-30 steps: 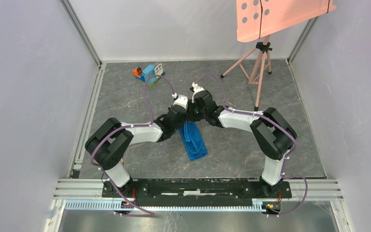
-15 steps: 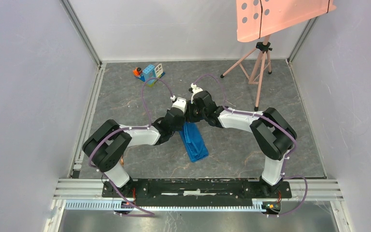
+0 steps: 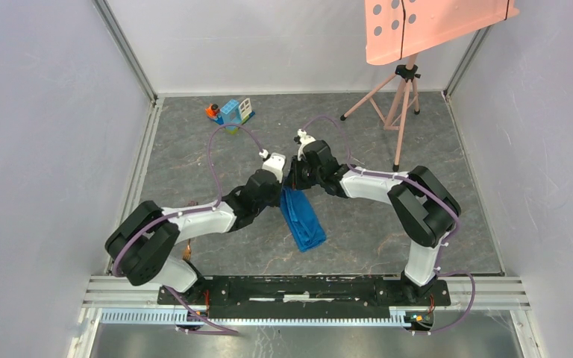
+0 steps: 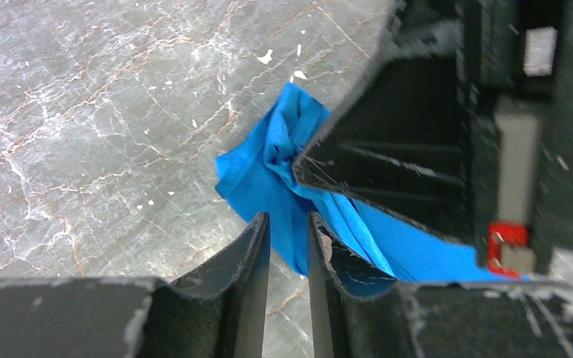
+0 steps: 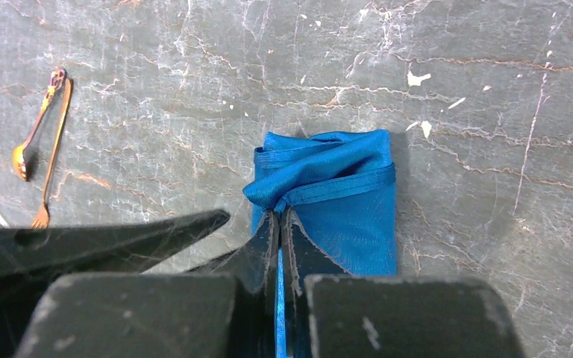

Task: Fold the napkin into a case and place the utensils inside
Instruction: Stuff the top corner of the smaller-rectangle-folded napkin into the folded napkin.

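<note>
Top: my left arm (image 3: pixel 194 218) has swung outward since earlier; the napkin (image 3: pixel 304 220) lies mid-tabletop (image 3: pixel 194 149). Left wrist: left end effector (image 4: pixel 287 220) slightly open at the cloth's edge, probably regrasping. Right wrist: right end effector (image 5: pixel 280 231) clamped on the fold to anchor it; spoon (image 5: pixel 20 160) and fork (image 5: pixel 55 142) wait well aside.

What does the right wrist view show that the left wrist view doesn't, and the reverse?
Only right wrist: the spoon and fork lying side by side on the table, apart from the napkin. Only left wrist: nothing more. Both: the left gripper, a narrow gap between its fingers, at the napkin, the right gripper shut on the napkin's edge, and the bunched blue napkin on the marbled table.
</note>
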